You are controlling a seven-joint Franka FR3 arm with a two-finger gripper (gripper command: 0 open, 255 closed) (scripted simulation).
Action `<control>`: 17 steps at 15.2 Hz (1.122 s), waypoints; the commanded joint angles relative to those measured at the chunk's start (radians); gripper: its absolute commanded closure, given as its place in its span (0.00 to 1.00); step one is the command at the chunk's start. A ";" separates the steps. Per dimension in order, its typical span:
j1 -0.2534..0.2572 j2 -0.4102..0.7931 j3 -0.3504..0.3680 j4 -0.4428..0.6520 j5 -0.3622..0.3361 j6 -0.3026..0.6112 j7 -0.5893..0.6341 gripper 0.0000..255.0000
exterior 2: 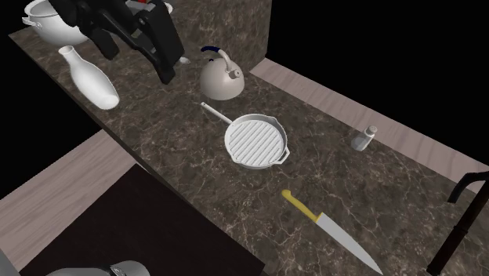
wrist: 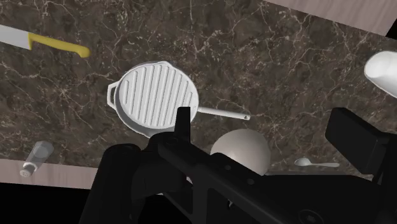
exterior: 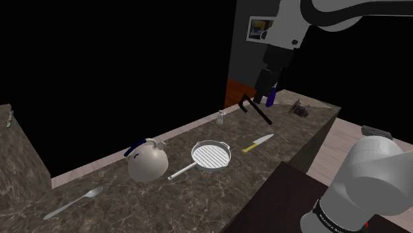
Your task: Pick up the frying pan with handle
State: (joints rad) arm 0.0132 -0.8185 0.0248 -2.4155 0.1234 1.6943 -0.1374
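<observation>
Wrist view: round ribbed white frying pan (wrist: 154, 98), thin handle (wrist: 222, 114), on veined counter (wrist: 286, 57) beneath the hand (wrist: 264, 119), fingers (wrist: 183, 124) apart.

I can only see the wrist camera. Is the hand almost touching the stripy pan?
Observer: No. In the shoulder view the gripper hangs high above the counter, well clear of the frying pan.
Kid: What's the round lump near the pan's handle?
Observer: A kettle. The second exterior view shows a dark blue handle arching over its top.
Kid: And the white thing at the edge of my picture?
Observer: A white vase. The second exterior view shows that it has a narrow neck.
</observation>
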 commanded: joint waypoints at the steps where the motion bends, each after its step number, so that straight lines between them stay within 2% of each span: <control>1: 0.000 0.000 0.000 0.000 0.000 0.000 0.000 0.00; 9: 0.006 0.165 0.051 -0.129 0.008 0.298 0.007 0.00; 17: 0.002 0.430 0.102 -0.164 -0.003 0.601 0.026 0.00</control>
State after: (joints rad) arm 0.0167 -0.4254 0.1198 -2.5894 0.1247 2.2658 -0.1161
